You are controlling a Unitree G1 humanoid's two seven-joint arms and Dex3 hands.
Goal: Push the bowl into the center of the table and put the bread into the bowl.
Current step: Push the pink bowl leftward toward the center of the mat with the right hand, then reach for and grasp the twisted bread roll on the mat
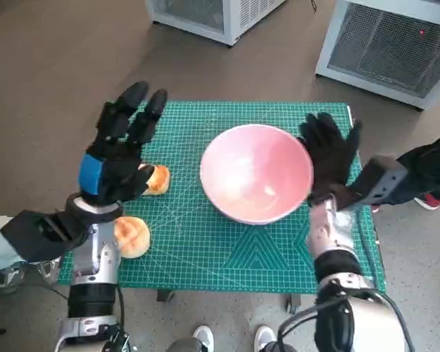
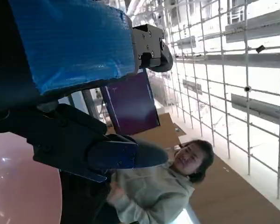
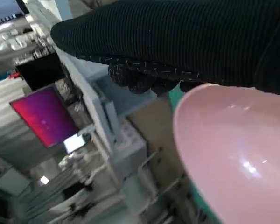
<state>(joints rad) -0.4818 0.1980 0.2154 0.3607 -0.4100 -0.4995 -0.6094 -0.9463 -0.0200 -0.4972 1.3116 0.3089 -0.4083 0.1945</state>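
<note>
**A:** Where's the bowl [image 1: 256, 173] at? I see it pink on the green mat [image 1: 205, 242], a bit right of the middle.

**B:** Yep, and the right hand [image 1: 330, 152] is flat against its right rim, fingers spread, not gripping anything. The right wrist view has the glove just beside the rim too.

**A:** And the bread?

**B:** Two buns on the left side. One bun [image 1: 157, 179] sits half under the left hand [image 1: 117, 154], the other bun [image 1: 131, 236] is by the near edge. That hand hovers with fingers apart, holding nothing.
</note>
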